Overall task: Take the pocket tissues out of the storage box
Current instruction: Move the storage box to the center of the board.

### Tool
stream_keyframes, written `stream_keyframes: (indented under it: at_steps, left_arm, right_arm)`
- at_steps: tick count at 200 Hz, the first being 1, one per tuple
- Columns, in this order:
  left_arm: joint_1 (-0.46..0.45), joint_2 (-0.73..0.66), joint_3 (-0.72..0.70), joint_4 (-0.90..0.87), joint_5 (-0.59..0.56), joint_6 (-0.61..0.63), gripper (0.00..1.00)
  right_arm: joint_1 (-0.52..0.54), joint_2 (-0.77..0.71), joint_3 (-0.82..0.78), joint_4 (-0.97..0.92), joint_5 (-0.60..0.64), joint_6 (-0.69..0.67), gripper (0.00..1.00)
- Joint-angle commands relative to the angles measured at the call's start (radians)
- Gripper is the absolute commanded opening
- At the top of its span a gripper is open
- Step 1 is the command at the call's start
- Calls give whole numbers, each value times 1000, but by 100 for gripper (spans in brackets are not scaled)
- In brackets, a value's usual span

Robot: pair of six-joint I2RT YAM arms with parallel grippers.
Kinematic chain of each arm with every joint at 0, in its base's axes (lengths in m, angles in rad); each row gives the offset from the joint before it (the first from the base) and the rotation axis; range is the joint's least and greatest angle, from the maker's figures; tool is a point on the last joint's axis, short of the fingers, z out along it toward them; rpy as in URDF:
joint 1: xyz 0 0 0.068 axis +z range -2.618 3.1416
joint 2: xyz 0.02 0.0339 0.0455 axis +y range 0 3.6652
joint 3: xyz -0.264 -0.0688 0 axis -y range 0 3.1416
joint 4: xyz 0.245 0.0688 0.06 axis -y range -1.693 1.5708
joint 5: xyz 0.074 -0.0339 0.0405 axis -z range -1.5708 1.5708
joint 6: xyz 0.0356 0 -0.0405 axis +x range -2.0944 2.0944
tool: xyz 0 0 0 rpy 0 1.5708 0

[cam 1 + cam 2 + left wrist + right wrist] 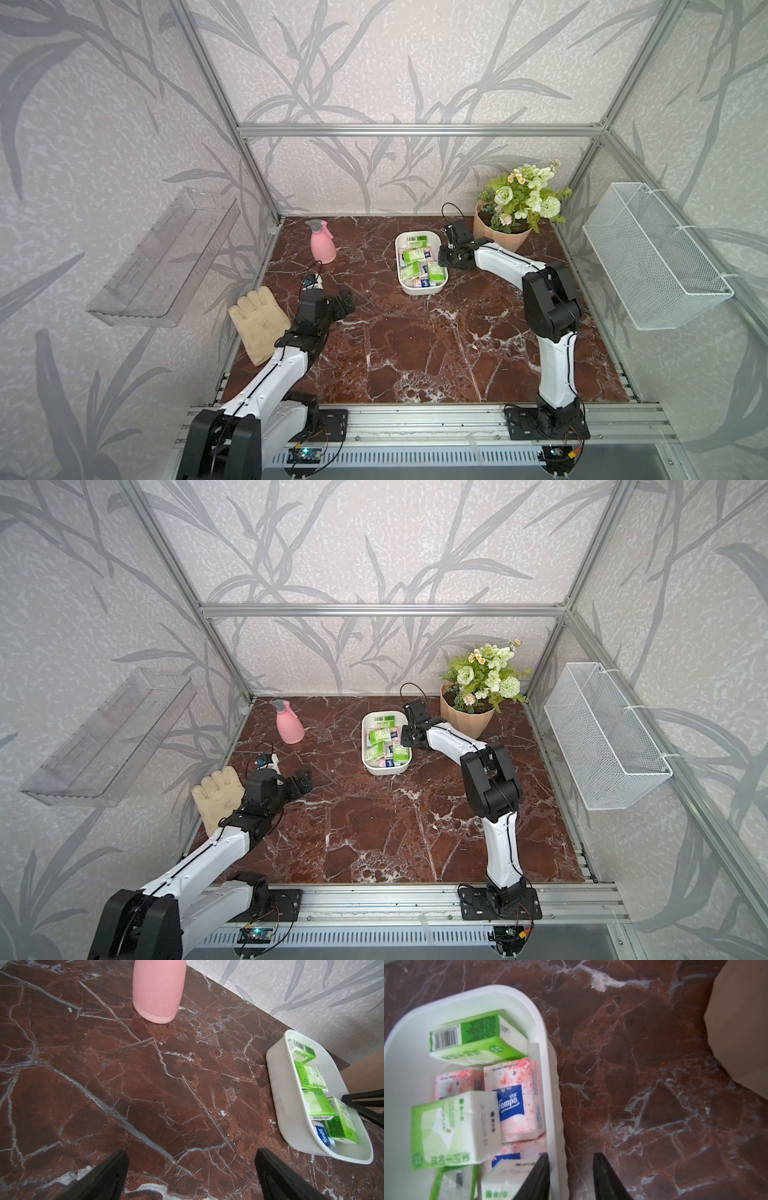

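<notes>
left gripper hangs wide; right gripper sits narrow astride box wall, not yet pinching it. once grip is firm, tip slowly so tissues slide out.

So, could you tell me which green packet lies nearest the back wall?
The green packet alone at the box's far end, barcode up; the others lie closer in.

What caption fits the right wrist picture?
Right end effector closes around the wall of the storage box, pocket tissues piled inside.
</notes>
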Motion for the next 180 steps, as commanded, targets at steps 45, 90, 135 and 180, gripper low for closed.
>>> stream_keyframes:
  at_steps: [45, 90, 135, 180]
  left_arm:
    - [-4, 12, 39, -32, -6, 44, 100]
    - [-4, 16, 77, -68, 11, 96, 100]
    - [-5, 34, 116, -77, 51, 146, 100]
    - [-4, 110, 182, -88, 143, 167, 100]
  right_arm:
    - [-6, 12, 38, -61, -66, -86, 12]
    - [-6, -88, -48, -49, -141, -223, 8]
    - [-4, -183, -145, -28, -290, -420, 8]
    - [9, -147, -108, -96, -379, -582, 8]
